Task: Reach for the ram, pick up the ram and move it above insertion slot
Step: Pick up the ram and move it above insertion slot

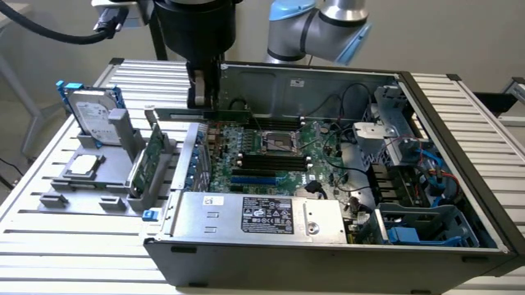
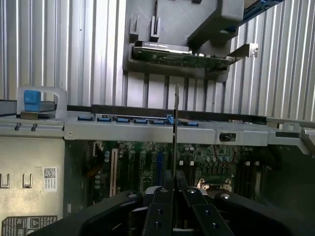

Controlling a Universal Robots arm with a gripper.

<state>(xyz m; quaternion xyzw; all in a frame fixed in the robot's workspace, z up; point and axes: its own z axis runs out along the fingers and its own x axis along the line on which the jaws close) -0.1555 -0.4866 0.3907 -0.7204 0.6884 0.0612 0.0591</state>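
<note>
Ram: one long thin green stick (image 1: 215,114), held level above the far-left corner of the open computer case as the exterior view shows it; in the wrist view it (image 2: 176,142) is seen edge-on as a thin dark line running out from between the fingers.
Gripper: one (image 1: 205,101), hanging straight down from the arm; its two fingers are closed on the ram, one on each flat face, and the wrist view shows the dark fingers (image 2: 162,211) pressed in against the board's edge.
Ram's place: over the edge of the motherboard (image 1: 271,153), raised clear of it, to the exterior view's left of the black memory slots.
Memory slots: about four black ones (image 1: 271,162) side by side, with one blue connector (image 1: 252,180) nearer the power supply.
Computer case: one (image 1: 328,184), lying open on the slatted metal table (image 1: 66,246).
Power supply: one silver box (image 1: 258,215) with a label, along the near wall.
Grey holder: one fixture (image 1: 98,166) on the table, at the exterior view's left of the case.
Hard drive: one (image 1: 90,117), silver with blue rails, standing upright in the holder.
Expansion card: one (image 1: 147,163), green, standing on edge in the holder beside the case.
Small square part: one (image 1: 85,165), lying flat in the holder.
</note>
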